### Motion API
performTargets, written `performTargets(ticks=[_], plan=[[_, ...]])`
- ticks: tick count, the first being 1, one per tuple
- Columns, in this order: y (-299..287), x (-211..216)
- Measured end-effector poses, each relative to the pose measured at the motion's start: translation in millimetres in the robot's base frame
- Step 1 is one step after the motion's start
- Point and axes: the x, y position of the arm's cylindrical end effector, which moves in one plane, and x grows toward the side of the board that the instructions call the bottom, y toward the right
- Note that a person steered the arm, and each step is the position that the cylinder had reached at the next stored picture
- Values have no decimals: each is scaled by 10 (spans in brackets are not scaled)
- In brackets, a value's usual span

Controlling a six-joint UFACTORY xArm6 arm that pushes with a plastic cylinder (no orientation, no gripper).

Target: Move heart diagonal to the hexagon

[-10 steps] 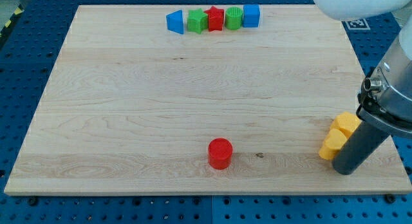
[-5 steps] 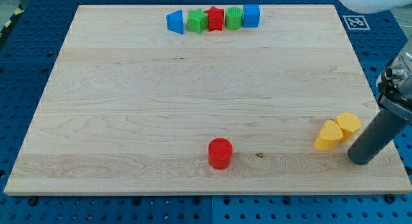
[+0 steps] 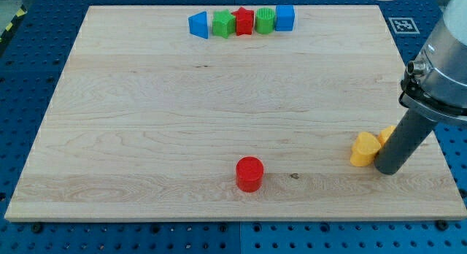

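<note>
A yellow heart block (image 3: 363,149) lies near the view's lower right on the wooden board (image 3: 146,122). A yellow hexagon block (image 3: 387,134) sits just to its upper right, mostly hidden behind my rod. My tip (image 3: 387,169) rests on the board right beside the heart's right side, touching or nearly touching it, and below the hexagon.
A red cylinder (image 3: 249,174) stands at the bottom centre. A row at the top holds a blue triangle (image 3: 198,25), a green block (image 3: 223,23), a red star (image 3: 244,21), a green cylinder (image 3: 264,20) and a blue cube (image 3: 284,17). The board's right edge is close to my tip.
My tip swung out to the right, then came back left against the heart. The heart slid left, away from the hexagon's lower side. The hexagon barely moved.
</note>
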Motion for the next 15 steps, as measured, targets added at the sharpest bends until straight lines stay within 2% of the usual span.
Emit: performTargets(ticks=[5, 7, 10, 12, 13, 15], plan=[[-576, -112], [-186, 125], [-568, -260], [-128, 3], [98, 4], [-185, -319]])
